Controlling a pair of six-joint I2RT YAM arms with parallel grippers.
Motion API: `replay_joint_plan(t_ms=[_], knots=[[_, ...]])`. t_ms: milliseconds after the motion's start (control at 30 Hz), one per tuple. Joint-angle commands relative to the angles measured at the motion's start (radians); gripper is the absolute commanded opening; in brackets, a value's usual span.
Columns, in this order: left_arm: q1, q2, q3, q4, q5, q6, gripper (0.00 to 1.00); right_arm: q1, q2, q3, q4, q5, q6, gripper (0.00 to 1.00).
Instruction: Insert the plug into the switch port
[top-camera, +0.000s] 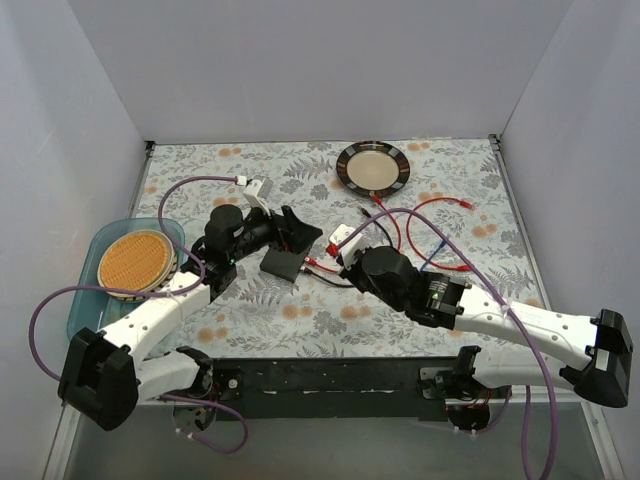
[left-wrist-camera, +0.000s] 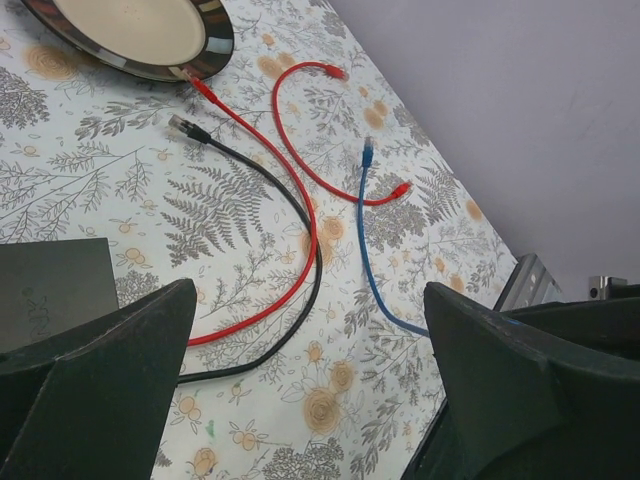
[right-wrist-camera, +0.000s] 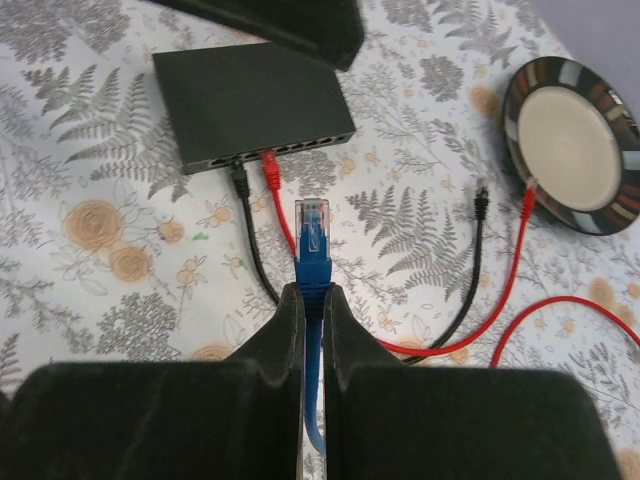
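The switch (right-wrist-camera: 250, 105) is a flat black box with a row of ports (right-wrist-camera: 300, 148) on its near edge. A black plug (right-wrist-camera: 237, 172) and a red plug (right-wrist-camera: 269, 165) sit in two ports at the left of the row. My right gripper (right-wrist-camera: 314, 292) is shut on a blue plug (right-wrist-camera: 314, 235), which points at the port row a short way off. In the top view the switch (top-camera: 282, 264) lies between my right gripper (top-camera: 338, 258) and my left gripper (top-camera: 285, 235). The left gripper (left-wrist-camera: 310, 370) is open and empty just beyond the switch.
A dark-rimmed round plate (top-camera: 372, 166) stands at the back, with loose red (left-wrist-camera: 300, 150), black (left-wrist-camera: 290, 200) and blue (left-wrist-camera: 370, 250) cables strewn on the floral cloth near it. A blue tray (top-camera: 90, 300) holding an orange disc (top-camera: 135, 262) is at the left.
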Motion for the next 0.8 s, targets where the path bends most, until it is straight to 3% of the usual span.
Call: replay_joint_plan(t_ms=[0, 133, 433, 567, 767], knots=[[0.001, 0.005, 0.033, -0.019, -0.038, 0.029, 0.98, 0.002, 0.009, -0.006, 0.084, 0.132, -0.033, 0.01], [0.001, 0.024, 0.063, -0.079, -0.083, 0.055, 0.98, -0.012, 0.11, 0.061, 0.016, 0.148, -0.01, 0.01], [0.027, 0.072, 0.112, -0.214, -0.178, 0.081, 0.98, -0.157, 0.278, 0.156, 0.031, -0.114, -0.038, 0.01], [0.117, 0.123, 0.122, -0.287, -0.147, 0.084, 0.98, -0.231, 0.348, 0.191, 0.037, -0.278, -0.079, 0.01], [0.287, 0.207, 0.087, -0.3, -0.027, 0.034, 0.98, -0.288, 0.503, 0.26, -0.023, -0.406, -0.145, 0.01]])
